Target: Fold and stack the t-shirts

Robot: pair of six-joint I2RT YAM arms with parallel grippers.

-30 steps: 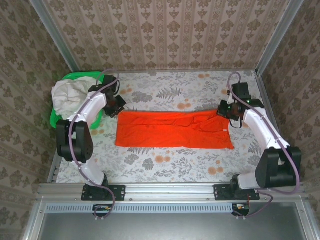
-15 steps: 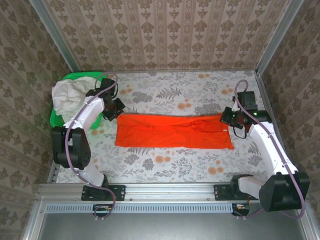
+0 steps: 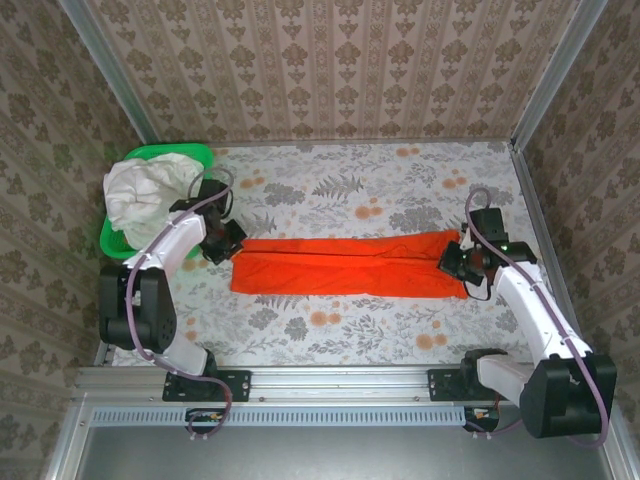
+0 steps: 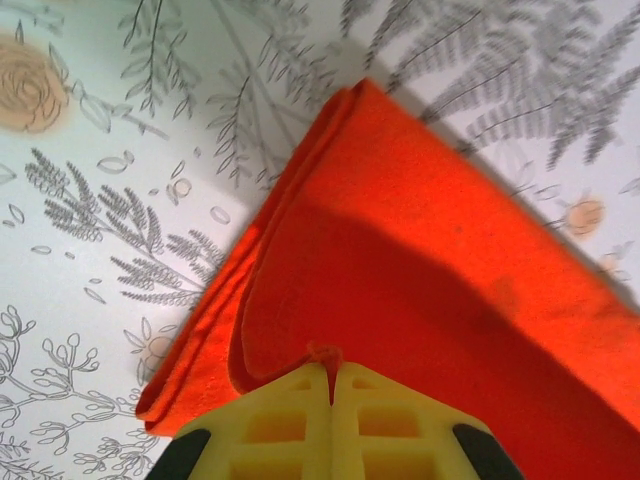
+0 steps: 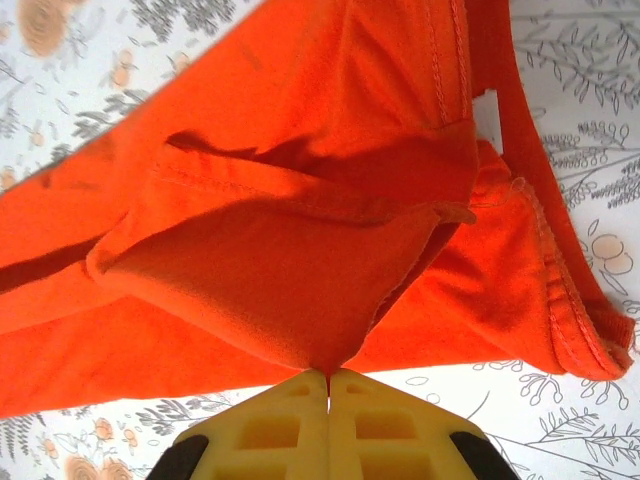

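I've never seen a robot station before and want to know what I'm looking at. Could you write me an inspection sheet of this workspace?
Surface: floral-print table, flat.
Job's things: orange t-shirt lies as a long folded strip across the middle; white t-shirt is bunched in the basket.
Clutter: green basket at the far left corner; otherwise nothing seen.
Grippers: left gripper shut on the orange t-shirt's left end; right gripper shut on its right end.
Cables: purple cables run along both arms.
Surroundings: patterned walls on three sides.

left fingers [image 4: 275,425] pinch orange-red t-shirt [image 4: 420,260] edge | cloth doubled over | floral table [image 4: 100,200]
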